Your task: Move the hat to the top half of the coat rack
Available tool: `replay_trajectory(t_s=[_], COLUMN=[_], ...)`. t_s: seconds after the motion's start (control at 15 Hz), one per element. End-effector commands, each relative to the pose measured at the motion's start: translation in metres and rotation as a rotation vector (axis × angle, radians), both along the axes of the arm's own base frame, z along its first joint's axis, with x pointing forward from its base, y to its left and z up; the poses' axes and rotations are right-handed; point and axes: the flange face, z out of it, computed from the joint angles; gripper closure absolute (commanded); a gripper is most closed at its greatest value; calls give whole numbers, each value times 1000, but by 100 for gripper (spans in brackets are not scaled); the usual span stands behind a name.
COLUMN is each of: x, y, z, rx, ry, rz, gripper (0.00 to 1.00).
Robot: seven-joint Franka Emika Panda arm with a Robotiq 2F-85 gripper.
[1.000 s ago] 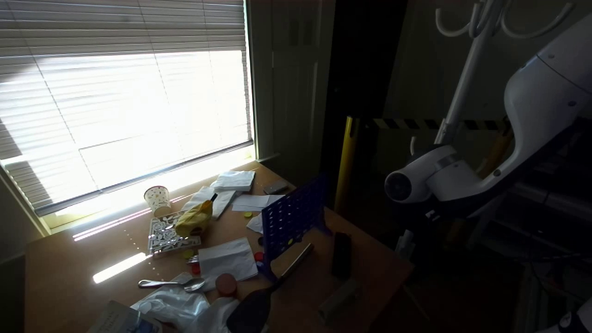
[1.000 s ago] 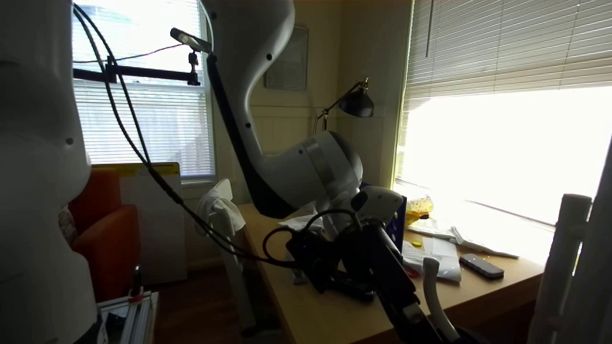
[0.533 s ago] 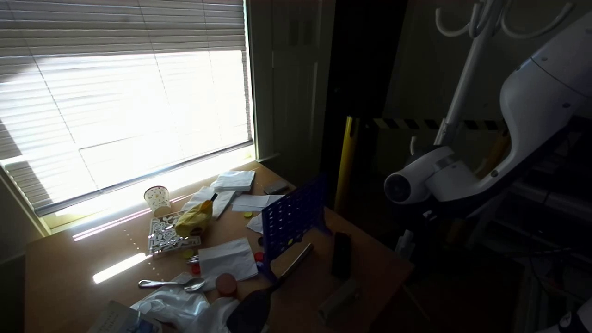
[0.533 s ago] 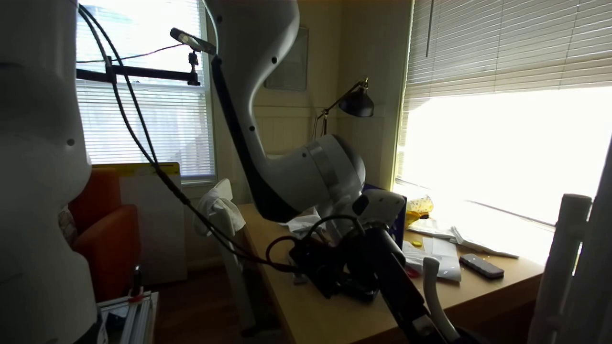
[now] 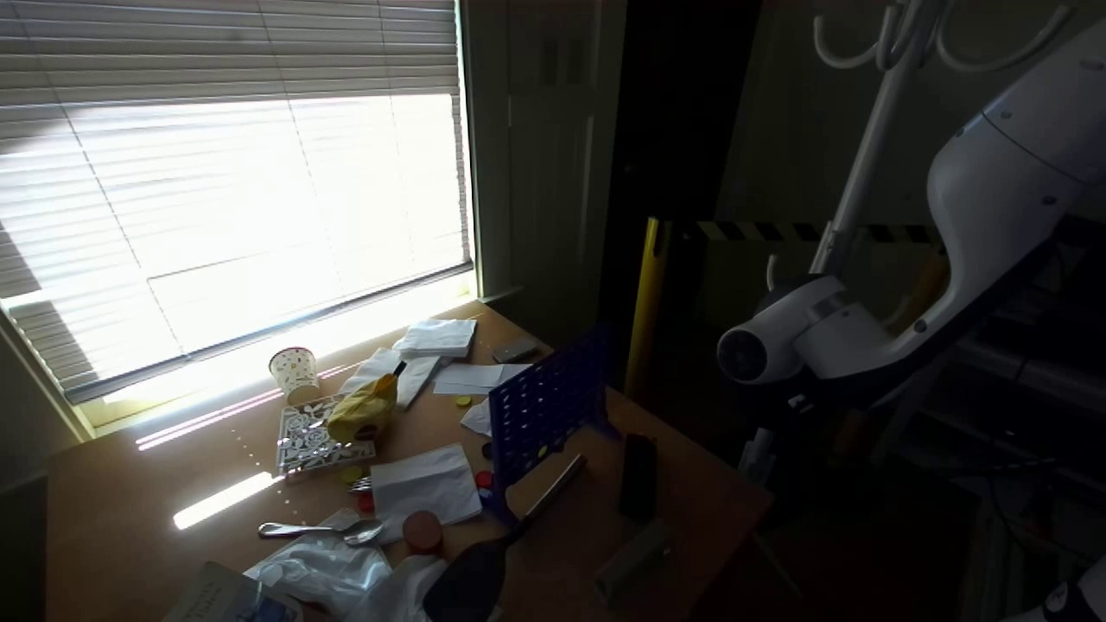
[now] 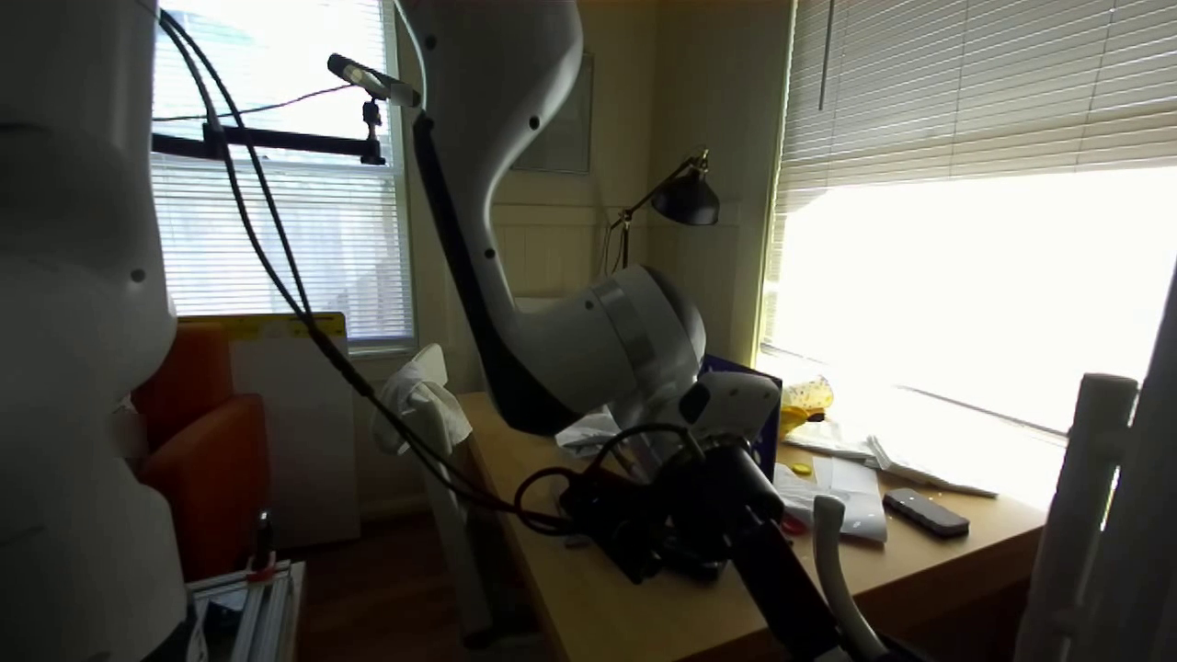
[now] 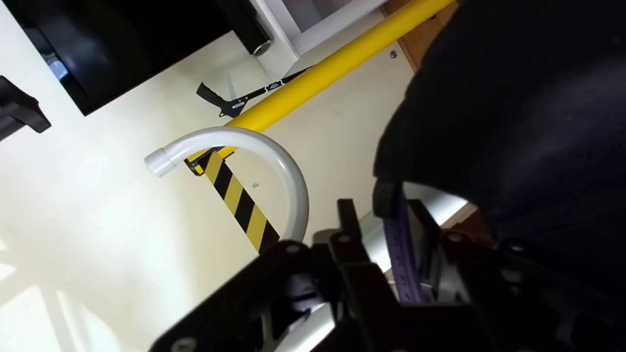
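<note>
My hand [image 7: 384, 208] is spread partway: in the wrist view two dark fingers [image 7: 348, 220] stand apart, the white pole [image 7: 377, 242] of the coat rack [image 5: 873, 147] showing through the gap. A purple snap strap [image 7: 405, 259] shows there too; whether either finger touches it, I cannot tell. The strap belongs to the baseball cap [image 7: 513, 127], whose dark crown fills the right of that view, beside my fingers, the pole passing behind it. What bears the cap I cannot make out. A curved hook [image 7: 296, 190] loops to the left.

In an exterior view my arm [image 5: 985, 216] slopes down from the upper right, bends low and ends in a rounded wrist [image 5: 778, 337] in front of the rack, well below its top hooks [image 5: 994, 66]; beneath, shadow hides me. In an exterior view I angle down to the lower right, in front of the counter [image 6: 634, 616] and out at the bottom edge, just beside an upturned hook [image 6: 832, 561].
</note>
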Motion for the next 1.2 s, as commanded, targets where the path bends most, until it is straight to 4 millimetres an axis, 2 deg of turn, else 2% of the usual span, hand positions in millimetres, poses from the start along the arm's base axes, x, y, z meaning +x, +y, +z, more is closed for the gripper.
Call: replay_trajectory(t_s=[0.0, 0.07, 0.13, 0.6, 1.13], x=[5, 5, 6, 5, -1], y=[-4, -4, -3, 9, 19], z=[-6, -6, -5, 18, 55], rx=[-11, -8, -8, 40, 167], ry=[-19, -17, -17, -1, 3], rz=[10, 12, 14, 80, 165], gripper=[91, 98, 100, 99, 99])
